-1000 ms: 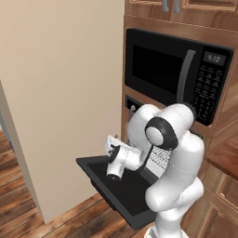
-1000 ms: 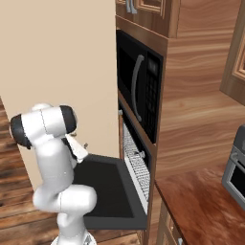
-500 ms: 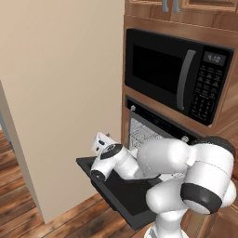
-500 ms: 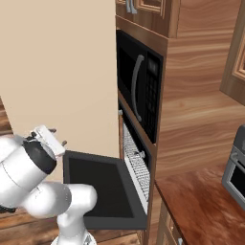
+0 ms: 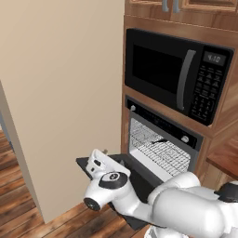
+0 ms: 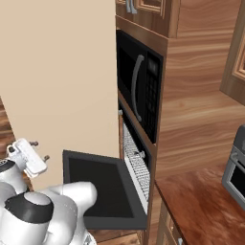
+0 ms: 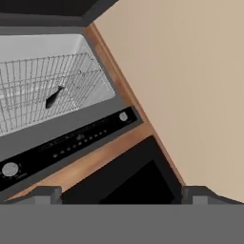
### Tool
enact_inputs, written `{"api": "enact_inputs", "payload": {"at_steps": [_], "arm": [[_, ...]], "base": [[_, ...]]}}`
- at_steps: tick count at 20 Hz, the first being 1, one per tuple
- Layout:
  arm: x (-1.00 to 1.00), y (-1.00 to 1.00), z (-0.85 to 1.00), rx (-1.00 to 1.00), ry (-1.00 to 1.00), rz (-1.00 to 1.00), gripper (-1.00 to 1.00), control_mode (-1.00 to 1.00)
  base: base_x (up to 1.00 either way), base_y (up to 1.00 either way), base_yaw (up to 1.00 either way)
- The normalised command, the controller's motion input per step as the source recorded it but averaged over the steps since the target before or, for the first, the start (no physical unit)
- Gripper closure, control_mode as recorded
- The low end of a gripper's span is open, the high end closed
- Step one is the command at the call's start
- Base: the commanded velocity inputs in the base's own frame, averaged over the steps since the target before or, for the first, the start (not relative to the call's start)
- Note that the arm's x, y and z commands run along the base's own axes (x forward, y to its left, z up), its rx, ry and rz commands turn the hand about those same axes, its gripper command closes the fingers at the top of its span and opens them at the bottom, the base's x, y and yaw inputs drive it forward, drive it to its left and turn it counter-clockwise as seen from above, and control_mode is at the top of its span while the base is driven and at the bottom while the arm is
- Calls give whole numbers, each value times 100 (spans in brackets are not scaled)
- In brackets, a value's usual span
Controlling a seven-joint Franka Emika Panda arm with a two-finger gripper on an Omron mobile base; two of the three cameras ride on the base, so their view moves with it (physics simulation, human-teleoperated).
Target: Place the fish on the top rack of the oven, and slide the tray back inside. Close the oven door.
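Note:
The black wall oven (image 5: pixel 160 123) stands with its oven door (image 6: pixel 103 184) folded down flat. Inside the cavity sits the top rack (image 5: pixel 160 151), a silver wire grid, and a small dark fish (image 5: pixel 158 140) lies on it. My gripper (image 6: pixel 40 150) is open and holds nothing. It hovers at the outer left edge of the oven door (image 5: pixel 138 175), away from the cavity. The hand view is rolled over: the fish (image 7: pixel 53 96) lies on the rack (image 7: pixel 43 90), the control strip (image 7: pixel 71 140) runs below it, and my open gripper (image 7: pixel 122 193) is at the bottom.
A black microwave (image 5: pixel 179 76) sits right above the oven in the wooden cabinet. A tall beige panel (image 5: pixel 60 93) closes off the left side. A wooden counter (image 6: pixel 191 201) with a grey toaster oven (image 6: pixel 237 165) lies to the right. Wooden floor runs below.
The arm has swung down and out from above the door near the cavity to the door's outer left edge. The gripper stayed open.

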Motion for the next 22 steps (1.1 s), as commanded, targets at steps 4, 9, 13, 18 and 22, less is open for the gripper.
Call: {"api": "enact_inputs", "payload": {"at_steps": [4, 9, 13, 18, 22], "arm": [[-87, 70, -2, 0, 17, -14, -100, -100], [-76, 85, -35, 0, 8, -20, -100, -100], [-53, 79, -79, 0, 0, -24, -100, -100], [-32, 72, -100, -3, -3, -25, -100, -100], [-5, 76, -88, -9, -2, -27, -100, -100]], "base": [[0, 0, 0], [0, 0, 0], [0, 0, 0], [0, 0, 0], [0, 0, 0]]}}
